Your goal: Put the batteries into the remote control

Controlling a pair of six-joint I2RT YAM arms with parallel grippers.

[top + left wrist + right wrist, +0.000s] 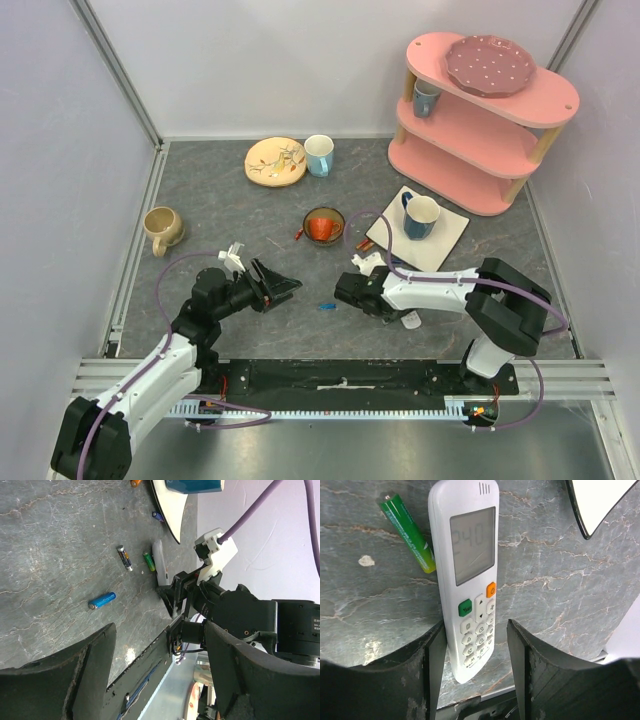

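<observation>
The remote control (467, 575) lies face up on the grey table, screen and buttons showing. My right gripper (477, 625) is open, its fingers on either side of the remote's button end, with the left finger (432, 670) against its edge. A green battery (407, 532) lies just left of the remote. The left wrist view shows the remote (160, 562), the green battery (149, 561), a dark battery (124, 558) and a blue battery (102, 600). My left gripper (285, 290) is open and empty, left of the blue battery (327, 307). My right gripper (342, 292) hides most of the remote from above.
A white square plate (450, 235) with a blue mug stands behind the right arm. A small bowl (323, 226), a tan mug (162, 228) and a pink shelf (480, 110) stand further back. One end of the remote shows under the right forearm.
</observation>
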